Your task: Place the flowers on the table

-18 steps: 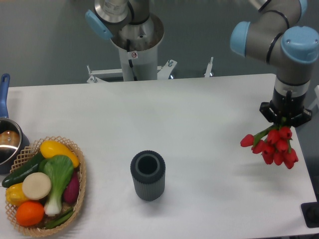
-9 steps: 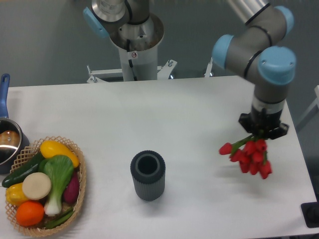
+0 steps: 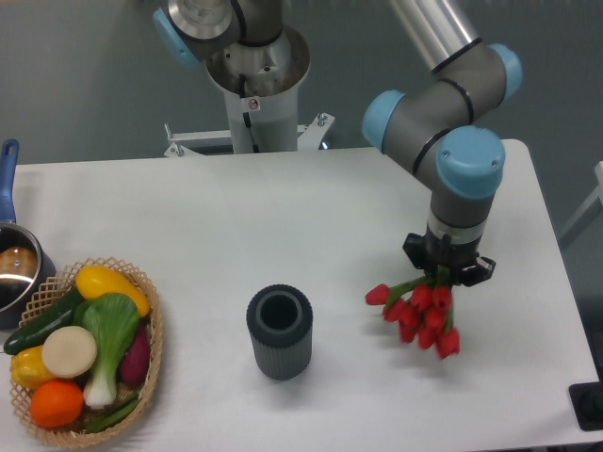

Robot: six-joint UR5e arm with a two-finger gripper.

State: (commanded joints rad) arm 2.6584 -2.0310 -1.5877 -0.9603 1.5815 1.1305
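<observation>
Fingers (image 3: 444,274) of the black gripper are clamped on the green stems of the bunch of red tulip flowers (image 3: 420,314), which hangs over the white bench (image 3: 311,217) at three o'clock of the dark ribbed cylindrical vase (image 3: 280,331).

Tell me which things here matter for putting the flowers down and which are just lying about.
Part of the job: flowers, gripper holding them, dark vase, table.
Lying about: vegetable basket, pot.
</observation>
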